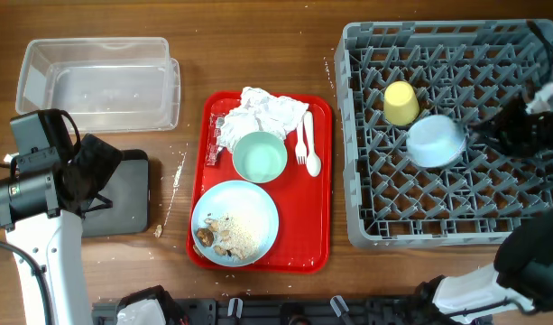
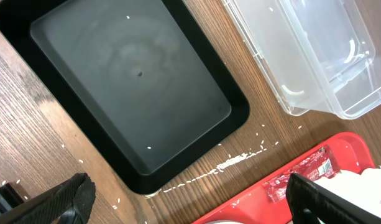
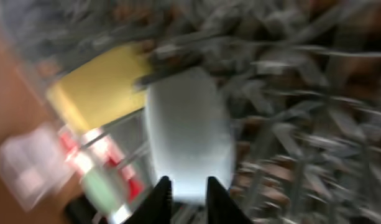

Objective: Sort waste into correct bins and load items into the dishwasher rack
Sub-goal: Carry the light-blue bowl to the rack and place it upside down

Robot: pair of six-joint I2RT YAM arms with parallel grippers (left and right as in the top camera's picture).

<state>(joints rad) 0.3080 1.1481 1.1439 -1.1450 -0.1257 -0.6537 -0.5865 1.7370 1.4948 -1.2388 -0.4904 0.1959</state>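
In the grey dishwasher rack [image 1: 366, 226] a yellow cup [image 1: 401, 102] [image 3: 100, 90] stands upside down beside a light blue bowl [image 1: 436, 140] [image 3: 187, 137]. My right gripper [image 1: 479, 135] [image 3: 189, 190] is at that bowl's right rim, jaws a little apart, and its view is blurred. The red tray [image 1: 321, 181] holds crumpled napkins [image 1: 267, 113], a red wrapper [image 1: 220, 135] [image 2: 302, 174], a green bowl [image 1: 259, 155], a white fork [image 1: 300, 140], a spoon [image 1: 311, 149] and a blue plate [image 1: 235, 221] with food scraps [image 1: 231, 236]. My left gripper [image 1: 100, 171] [image 2: 190, 205] hangs wide open and holds nothing.
The clear tub [image 1: 97, 81] [image 2: 321, 56] stands at the back left and the black tray [image 1: 123, 194] [image 2: 134, 81] in front of it, partly under my left arm. Spilled rice grains [image 2: 234, 163] lie on the wood between the black tray and the red tray.
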